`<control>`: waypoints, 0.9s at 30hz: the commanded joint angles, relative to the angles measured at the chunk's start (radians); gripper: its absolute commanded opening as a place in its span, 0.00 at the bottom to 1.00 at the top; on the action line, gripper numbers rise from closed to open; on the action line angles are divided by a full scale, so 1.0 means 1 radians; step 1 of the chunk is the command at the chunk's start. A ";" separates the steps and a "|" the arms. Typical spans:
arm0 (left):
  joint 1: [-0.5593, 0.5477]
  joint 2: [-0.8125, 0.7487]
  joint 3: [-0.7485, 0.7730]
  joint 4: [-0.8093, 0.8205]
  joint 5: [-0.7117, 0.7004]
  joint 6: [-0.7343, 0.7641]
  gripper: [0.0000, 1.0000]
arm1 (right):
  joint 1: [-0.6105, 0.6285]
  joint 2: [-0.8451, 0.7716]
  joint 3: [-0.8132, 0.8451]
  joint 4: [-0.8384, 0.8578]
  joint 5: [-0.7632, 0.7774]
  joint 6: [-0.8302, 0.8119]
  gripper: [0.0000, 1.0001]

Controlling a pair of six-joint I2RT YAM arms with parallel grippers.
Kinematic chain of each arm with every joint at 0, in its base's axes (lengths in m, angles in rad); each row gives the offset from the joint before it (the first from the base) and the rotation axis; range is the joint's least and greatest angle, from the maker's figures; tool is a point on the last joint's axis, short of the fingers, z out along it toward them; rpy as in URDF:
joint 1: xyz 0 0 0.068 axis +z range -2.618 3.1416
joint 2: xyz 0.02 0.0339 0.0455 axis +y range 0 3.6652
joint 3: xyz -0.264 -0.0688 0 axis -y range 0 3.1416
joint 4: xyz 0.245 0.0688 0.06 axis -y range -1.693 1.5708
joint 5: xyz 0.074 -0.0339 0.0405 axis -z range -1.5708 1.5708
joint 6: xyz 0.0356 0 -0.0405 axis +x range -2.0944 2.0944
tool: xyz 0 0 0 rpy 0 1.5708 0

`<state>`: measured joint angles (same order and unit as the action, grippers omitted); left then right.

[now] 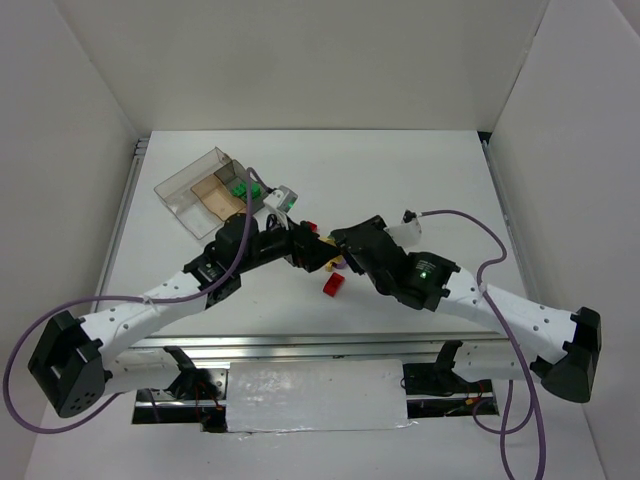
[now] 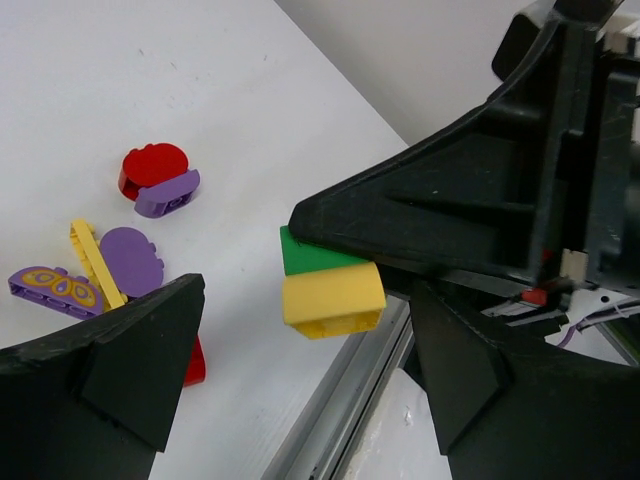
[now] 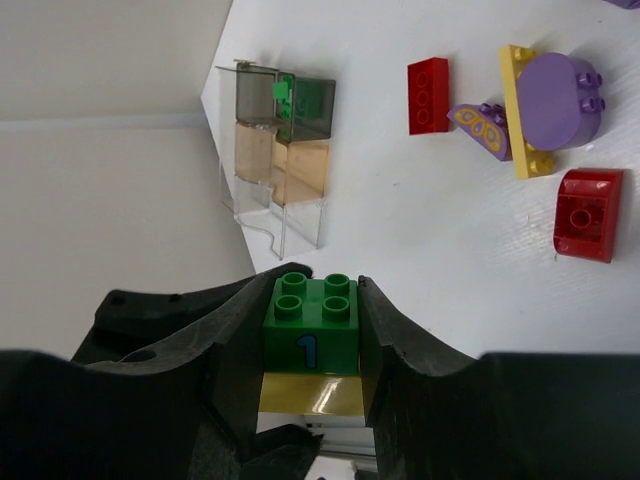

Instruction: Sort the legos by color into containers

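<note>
My right gripper (image 3: 310, 345) is shut on a green lego (image 3: 310, 328) marked with a 1, and a yellow lego (image 3: 310, 395) is stuck to its underside. In the left wrist view the same yellow lego (image 2: 333, 298) and green lego (image 2: 315, 250) hang from the right gripper's fingers. My left gripper (image 2: 300, 355) stands open beside it, with a gap on both sides of the yellow lego. The clear tray of containers (image 1: 190, 195) sits at the back left, with green legos (image 3: 285, 95) in its smoky compartment. Both grippers meet mid-table (image 1: 320, 252).
Loose legos lie on the table: a red brick (image 3: 428, 95), a round purple piece (image 3: 560, 100) on a yellow bar (image 3: 520, 110), a purple butterfly piece (image 3: 480, 128) and a red curved brick (image 3: 588, 213). The table's metal front rail (image 2: 340, 400) runs well in front of the left gripper.
</note>
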<state>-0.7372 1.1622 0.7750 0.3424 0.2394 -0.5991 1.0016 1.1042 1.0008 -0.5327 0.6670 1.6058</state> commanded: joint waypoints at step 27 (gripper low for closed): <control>0.085 -0.151 -0.009 -0.177 -0.235 0.024 0.00 | -0.169 -0.049 -0.040 0.002 0.147 -0.086 0.00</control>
<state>-0.6949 1.0439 0.7780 0.1951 0.1059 -0.5560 0.8509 1.0946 0.9760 -0.5144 0.7502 1.5440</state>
